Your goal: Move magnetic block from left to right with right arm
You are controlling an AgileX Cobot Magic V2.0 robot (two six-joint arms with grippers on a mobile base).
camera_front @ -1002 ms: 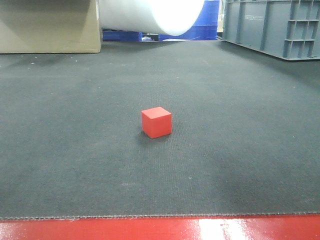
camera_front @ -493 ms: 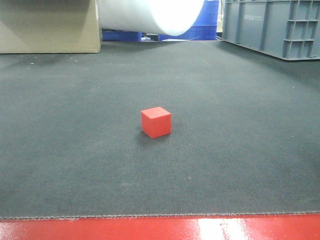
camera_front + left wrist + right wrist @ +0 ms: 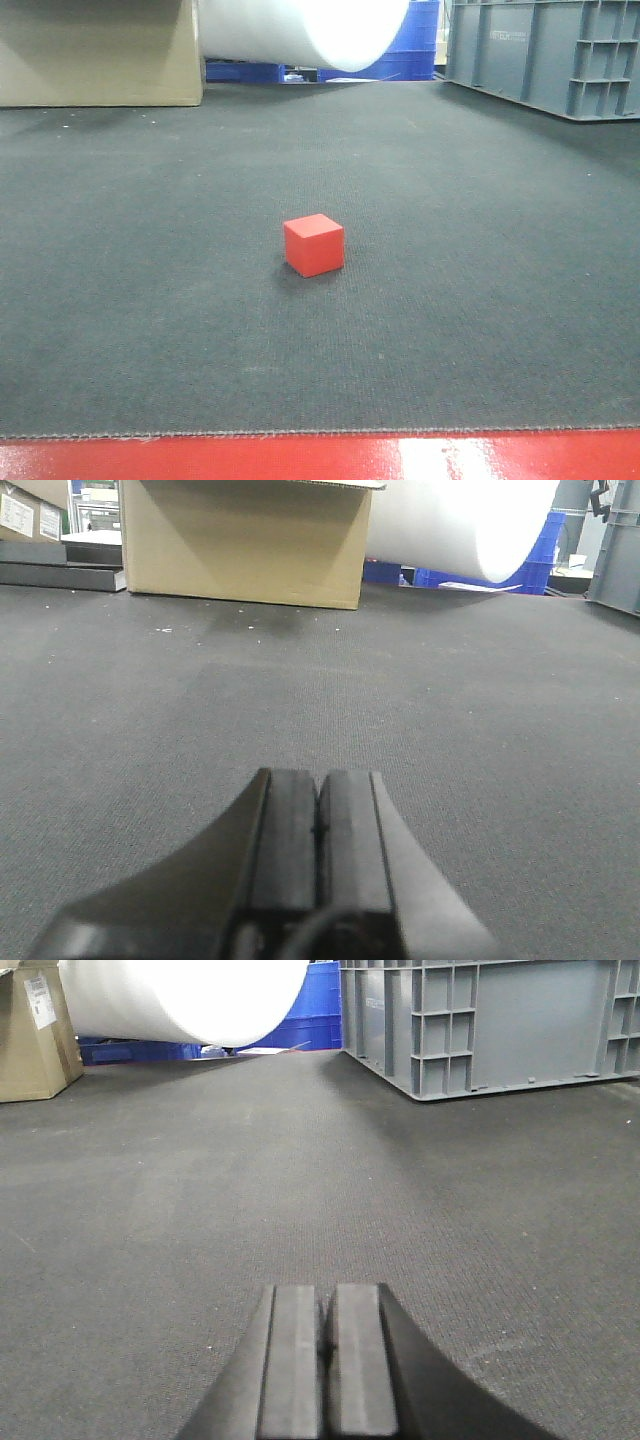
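Red magnetic block [image 3: 313, 245] sits alone on the dark mat [image 3: 480, 300], mid-surface. Left gripper [image 3: 318, 825] and right gripper [image 3: 327, 1360] each hover low with fingers pressed together, holding nothing.

Front view: the block [image 3: 313, 244] sits on the mat [image 3: 480, 320] near its middle, well apart from everything else. Behind it, along the mat's far edge, stand a cardboard box [image 3: 95, 50] at left, a large roll [image 3: 300, 30] in the centre with bins [image 3: 420, 40] behind it, and a crate [image 3: 545, 50] at right. A floor strip [image 3: 200, 458] lies before the mat's near edge.
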